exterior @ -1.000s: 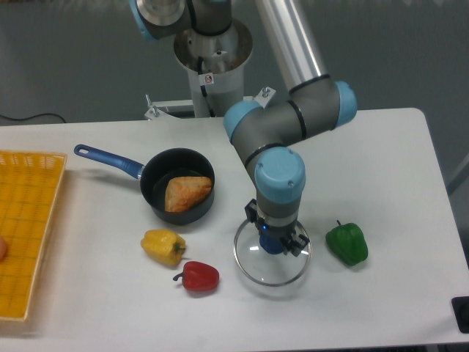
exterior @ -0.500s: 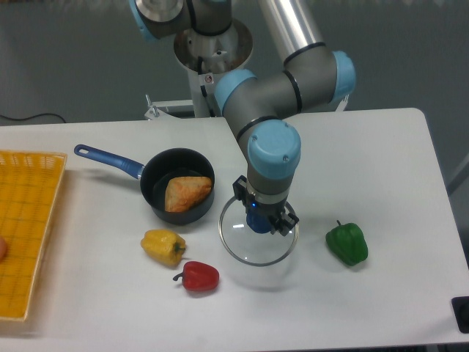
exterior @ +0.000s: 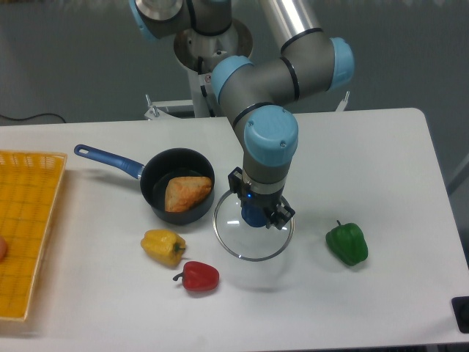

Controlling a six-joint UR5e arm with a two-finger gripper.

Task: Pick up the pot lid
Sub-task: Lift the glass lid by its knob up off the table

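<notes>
Flanking lid (exterior: 249, 243): pan (exterior: 179, 218), green pepper (exterior: 346, 244)

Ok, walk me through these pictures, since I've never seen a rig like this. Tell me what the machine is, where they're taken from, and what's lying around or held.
The machine is a single robot arm, reaching down over a pale table. It ends in a two-finger gripper, which works like a simple pincer. Every picture comes from one fixed camera facing the table.

The gripper is closed on the blue knob of a round, clear pot lid with a metal rim.

Around it lie a black pan with a blue handle and an orange-brown item inside, a yellow pepper-like item, a red one and a green one. A yellow-orange crate stands at the picture's left edge.
</notes>
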